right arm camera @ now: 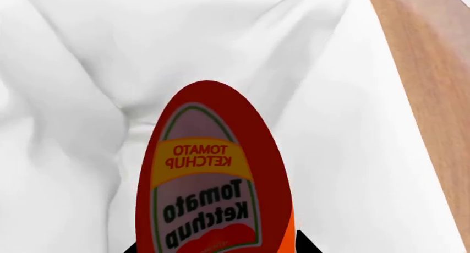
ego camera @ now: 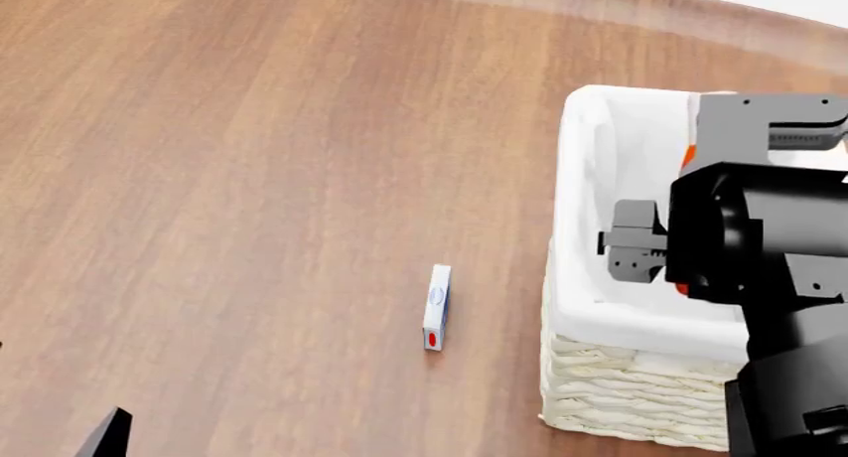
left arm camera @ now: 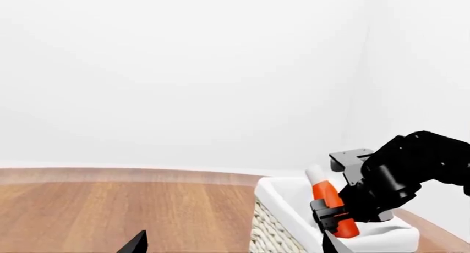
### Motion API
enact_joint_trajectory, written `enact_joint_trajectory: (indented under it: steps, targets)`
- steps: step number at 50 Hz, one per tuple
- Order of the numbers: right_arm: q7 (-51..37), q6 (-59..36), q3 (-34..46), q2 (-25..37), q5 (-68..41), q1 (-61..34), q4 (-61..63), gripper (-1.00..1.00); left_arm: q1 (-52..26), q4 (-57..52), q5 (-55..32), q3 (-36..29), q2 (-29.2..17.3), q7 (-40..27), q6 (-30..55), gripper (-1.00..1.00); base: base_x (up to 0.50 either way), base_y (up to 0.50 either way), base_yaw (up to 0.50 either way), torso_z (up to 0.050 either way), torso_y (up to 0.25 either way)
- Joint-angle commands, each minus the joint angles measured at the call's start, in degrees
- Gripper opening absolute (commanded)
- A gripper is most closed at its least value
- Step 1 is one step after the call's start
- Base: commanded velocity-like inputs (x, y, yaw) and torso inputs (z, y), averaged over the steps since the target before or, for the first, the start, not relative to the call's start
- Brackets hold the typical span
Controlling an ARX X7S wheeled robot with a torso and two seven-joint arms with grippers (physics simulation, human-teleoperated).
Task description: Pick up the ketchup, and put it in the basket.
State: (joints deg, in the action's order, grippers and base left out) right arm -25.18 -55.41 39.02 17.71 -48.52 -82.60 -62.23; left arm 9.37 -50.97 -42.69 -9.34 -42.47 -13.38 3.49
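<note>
Ketchup [left arm camera: 328, 201] sat clamped in our right claw [left arm camera: 332, 215], tilted over the basket [ego camera: 583, 194] for release; left claw's state unclear

The right arm reaches over the table's far right corner, its claw [left arm camera: 339, 215] closed on the ketchup [left arm camera: 328, 197]. The left claw [ego camera: 106, 435] sits at the near left edge.

Glossy plastic ketchup [right arm camera: 213, 181], woven wicker basket [ego camera: 636, 392] with smooth white cloth, wood-grain table [ego camera: 238, 179].
</note>
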Motion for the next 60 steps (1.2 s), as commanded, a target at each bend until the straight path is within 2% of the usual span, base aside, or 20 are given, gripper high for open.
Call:
enact_joint_trajectory:
  steps: [1, 9, 20, 52, 53, 60]
  targets:
    - [3.8, 3.21, 1.39, -1.78, 3.14, -1.04, -4.76, -1.0, -0.66, 0.37, 0.27, -0.87, 0.28, 0.12, 0.33, 1.0, 0.0, 0.0, 0.0, 0.0, 0.0]
    - [6.88, 7.35, 2.08, -4.13, 5.15, -2.53, -12.12, -1.0, -0.95, 0.36, 0.38, -1.17, 0.2, 0.03, 0.55, 1.0, 0.0, 0.0, 0.0, 0.0, 0.0]
    - [7.42, 7.87, -0.62, -4.61, 8.36, -2.17, -12.62, -1.0, -1.35, 0.8, 0.86, -1.81, 0.39, 0.22, 0.66, 1.0, 0.0, 0.0, 0.0, 0.0, 0.001]
    - [10.79, 8.03, -20.9, -6.23, 31.01, -0.49, -12.69, -1.0, -1.7, 1.34, 1.32, -2.84, 0.46, 0.26, 0.72, 1.0, 0.0, 0.0, 0.0, 0.0, 0.0]
    - [10.9, 7.97, -21.26, -6.33, 31.64, -0.56, -12.69, 1.0, -1.76, 1.22, 1.31, -2.93, 0.46, 0.23, 0.8, 1.0, 0.0, 0.0, 0.0, 0.0, 0.0]
    - [11.42, 7.67, -24.07, -6.56, 34.76, -0.77, -12.68, 1.0, -1.95, 1.08, 1.07, -3.04, 0.31, 0.09, 0.97, 1.0, 0.0, 0.0, 0.0, 0.0, 0.001]
